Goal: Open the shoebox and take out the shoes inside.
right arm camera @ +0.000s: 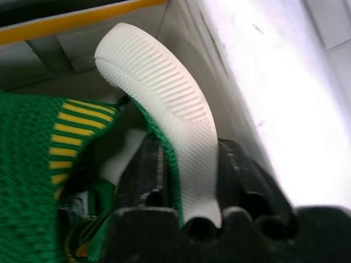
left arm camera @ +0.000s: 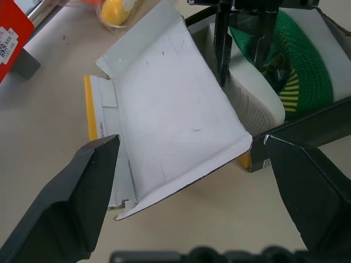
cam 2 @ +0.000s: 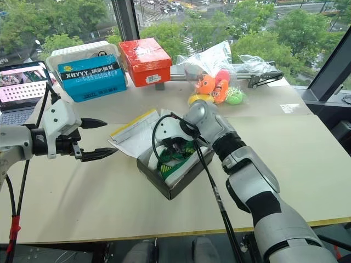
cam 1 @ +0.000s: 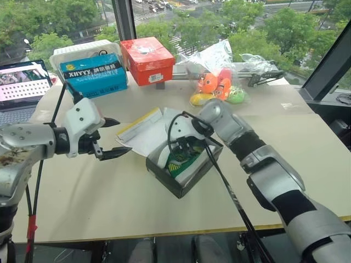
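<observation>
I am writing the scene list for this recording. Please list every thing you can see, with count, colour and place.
shoebox: one, dark sides, white inside, lid lying open; table centre
shoes: green with white soles; inside shoebox
blue box: one; far left of table
red box: one; far edge, beside blue box
clear bag of toys: one, orange and yellow toys; far edge
laptop: one, screen on; left edge
table: one, beige
left gripper: black, open; left of shoebox
right gripper: black; in shoebox, closed on a shoe's white sole

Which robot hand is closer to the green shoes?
Right. The right gripper is down in the shoebox, closed on a shoe. The left gripper hovers open beside the box, apart.
</observation>
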### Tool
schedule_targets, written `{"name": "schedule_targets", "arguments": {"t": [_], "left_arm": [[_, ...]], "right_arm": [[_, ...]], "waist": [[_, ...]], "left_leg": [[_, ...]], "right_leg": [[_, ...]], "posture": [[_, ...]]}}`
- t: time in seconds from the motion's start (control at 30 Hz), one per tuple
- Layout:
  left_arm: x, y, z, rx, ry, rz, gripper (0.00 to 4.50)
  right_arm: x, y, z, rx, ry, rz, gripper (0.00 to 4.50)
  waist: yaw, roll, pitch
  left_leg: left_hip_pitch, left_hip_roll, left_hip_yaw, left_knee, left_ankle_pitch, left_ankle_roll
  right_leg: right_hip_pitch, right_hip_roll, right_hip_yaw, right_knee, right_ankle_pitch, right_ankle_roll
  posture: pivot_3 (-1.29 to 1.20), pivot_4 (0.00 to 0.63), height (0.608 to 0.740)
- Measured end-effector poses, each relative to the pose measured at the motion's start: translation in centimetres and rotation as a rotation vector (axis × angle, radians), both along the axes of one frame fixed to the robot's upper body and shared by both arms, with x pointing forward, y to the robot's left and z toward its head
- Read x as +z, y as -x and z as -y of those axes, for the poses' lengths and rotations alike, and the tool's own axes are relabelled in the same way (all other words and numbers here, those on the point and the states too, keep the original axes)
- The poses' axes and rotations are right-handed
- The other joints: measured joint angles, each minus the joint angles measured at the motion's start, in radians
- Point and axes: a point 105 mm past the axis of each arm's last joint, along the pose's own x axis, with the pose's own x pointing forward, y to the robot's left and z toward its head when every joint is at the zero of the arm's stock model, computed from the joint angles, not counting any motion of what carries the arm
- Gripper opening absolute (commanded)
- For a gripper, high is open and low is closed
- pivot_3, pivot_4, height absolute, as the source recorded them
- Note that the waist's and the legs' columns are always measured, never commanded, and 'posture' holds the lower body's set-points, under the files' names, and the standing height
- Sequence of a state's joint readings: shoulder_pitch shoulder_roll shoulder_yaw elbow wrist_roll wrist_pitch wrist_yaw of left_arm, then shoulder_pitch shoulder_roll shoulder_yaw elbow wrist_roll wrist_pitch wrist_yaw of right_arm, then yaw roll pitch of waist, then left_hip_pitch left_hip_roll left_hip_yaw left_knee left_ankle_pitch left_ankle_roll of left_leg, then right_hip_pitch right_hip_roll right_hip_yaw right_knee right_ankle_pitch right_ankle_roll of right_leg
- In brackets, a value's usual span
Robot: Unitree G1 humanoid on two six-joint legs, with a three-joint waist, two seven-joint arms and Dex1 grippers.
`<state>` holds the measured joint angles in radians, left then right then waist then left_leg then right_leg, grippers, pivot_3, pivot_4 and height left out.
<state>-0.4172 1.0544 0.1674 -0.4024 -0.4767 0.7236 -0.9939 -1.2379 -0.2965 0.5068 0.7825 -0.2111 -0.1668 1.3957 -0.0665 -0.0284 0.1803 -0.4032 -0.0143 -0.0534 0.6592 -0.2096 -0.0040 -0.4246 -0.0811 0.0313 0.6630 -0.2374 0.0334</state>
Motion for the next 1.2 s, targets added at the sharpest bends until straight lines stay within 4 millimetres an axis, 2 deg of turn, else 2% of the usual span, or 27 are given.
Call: {"name": "schedule_targets", "arguments": {"t": [0.13, 0.27, 0.37, 0.53, 0.63, 0.7, 0.8, 0.93, 1.0, 1.03, 1.13, 1.2], "left_arm": [[0.0, -0.1, 0.3, -0.012, -0.007, 0.0, 4.5], [-0.1, -0.1, 0.5, -0.021, -0.011, -0.003, 4.5], [0.1, -0.2, 0.6, -0.025, -0.012, 0.005, 4.5], [0.2, -0.2, 0.8, -0.037, -0.014, 0.007, 4.5], [0.2, -0.3, 0.9, -0.047, -0.015, 0.009, 4.5], [0.2, -0.3, 0.8, -0.046, -0.014, 0.007, 4.5], [0.0, -0.3, 1.0, -0.053, -0.018, -0.003, 4.5], [-0.1, -0.3, 1.1, -0.058, -0.019, -0.008, 4.5], [-0.1, -0.3, 1.1, -0.061, -0.02, -0.011, 4.5], [-0.2, -0.4, 1.1, -0.064, -0.019, -0.016, 4.5], [-0.3, -0.7, 1.6, -0.082, -0.009, -0.017, 4.5], [-0.3, -0.9, 1.8, -0.098, -0.002, -0.016, 4.5]], "right_arm": [[1.4, 1.5, -0.4, 0.095, -0.071, 0.024, 0.37], [3.7, 3.3, -0.9, 0.133, -0.25, -0.073, 0.33], [5.5, 3.6, -0.8, 0.118, -0.354, -0.111, 0.33], [6.1, 2.6, -0.2, 0.044, -0.416, -0.117, 0.33], [5.5, 2.1, 0.3, -0.002, -0.433, -0.131, 0.33], [5.1, 2.1, 0.5, -0.024, -0.46, -0.191, 0.32], [5.6, 2.3, 0.7, -0.071, -0.555, -0.341, 0.32], [9.0, 3.4, 1.8, -0.077, -0.685, -0.466, 0.31], [12.4, 4.3, 2.8, -0.065, -0.782, -0.522, 0.31], [15.0, 5.1, 3.4, -0.045, -0.839, -0.537, 0.31], [20.7, 8.4, 5.3, 0.045, -0.928, -0.511, 0.31], [21.6, 9.3, 7.0, 0.02, -0.937, -0.538, 0.31]], "waist": [[0.0, 0.0, 0.001], [0.0, 0.0, 0.003], [0.003, 0.0, 0.003], [0.006, 0.0, 0.003], [0.007, 0.0, 0.003], [0.006, 0.0, 0.003], [0.008, 0.0, 0.004], [0.015, 0.0, 0.005], [0.02, 0.0, 0.008], [0.023, 0.001, 0.009], [0.028, 0.001, 0.009], [0.032, 0.0, 0.009]], "left_leg": [[-0.001, 0.0, 0.0, 0.0, 0.0, 0.0], [-0.001, 0.002, -0.001, 0.0, 0.0, 0.0], [-0.001, 0.002, -0.001, 0.0, 0.0, 0.0], [-0.001, 0.003, 0.002, 0.0, 0.0, 0.0], [-0.001, 0.004, 0.002, 0.0, 0.0, 0.0], [-0.001, 0.004, 0.002, 0.0, 0.0, 0.0], [-0.001, 0.004, 0.002, 0.0, 0.0, 0.0], [-0.002, 0.005, 0.002, 0.0, 0.0, 0.0], [-0.003, 0.005, 0.002, 0.0, 0.0, 0.0], [-0.004, 0.005, 0.002, 0.0, 0.0, 0.0], [-0.004, 0.006, 0.001, -0.001, 0.0, 0.0], [-0.003, 0.006, 0.001, 0.0, 0.0, 0.0]], "right_leg": [[-0.001, 0.0, 0.0, 0.0, 0.0, 0.0], [-0.001, 0.001, 0.0, 0.0, 0.0, -0.001], [-0.001, 0.002, 0.0, 0.0, 0.001, -0.001], [-0.001, 0.003, 0.0, -0.001, 0.001, -0.001], [-0.001, 0.003, 0.0, -0.001, 0.001, -0.001], [-0.001, 0.003, 0.001, -0.001, 0.001, -0.002], [-0.001, 0.004, 0.001, -0.001, 0.001, -0.002], [-0.002, 0.004, 0.001, -0.001, 0.001, -0.002], [-0.003, 0.004, 0.001, -0.001, 0.001, -0.002], [-0.003, 0.004, 0.001, -0.001, 0.001, -0.002], [-0.002, 0.004, -0.001, -0.004, 0.001, -0.002], [0.002, 0.004, -0.002, -0.007, 0.002, -0.003]], "posture": [[0.0, 0.15, 0.74], [0.0, 0.15, 0.74], [0.0, 0.15, 0.74], [0.0, 0.15, 0.74], [0.0, 0.15, 0.74], [0.0, 0.15, 0.74], [0.0, 0.15, 0.74], [0.0, 0.15, 0.74], [0.0, 0.15, 0.74], [0.0, 0.15, 0.74], [0.0, 0.15, 0.74], [0.0, 0.15, 0.74]]}}
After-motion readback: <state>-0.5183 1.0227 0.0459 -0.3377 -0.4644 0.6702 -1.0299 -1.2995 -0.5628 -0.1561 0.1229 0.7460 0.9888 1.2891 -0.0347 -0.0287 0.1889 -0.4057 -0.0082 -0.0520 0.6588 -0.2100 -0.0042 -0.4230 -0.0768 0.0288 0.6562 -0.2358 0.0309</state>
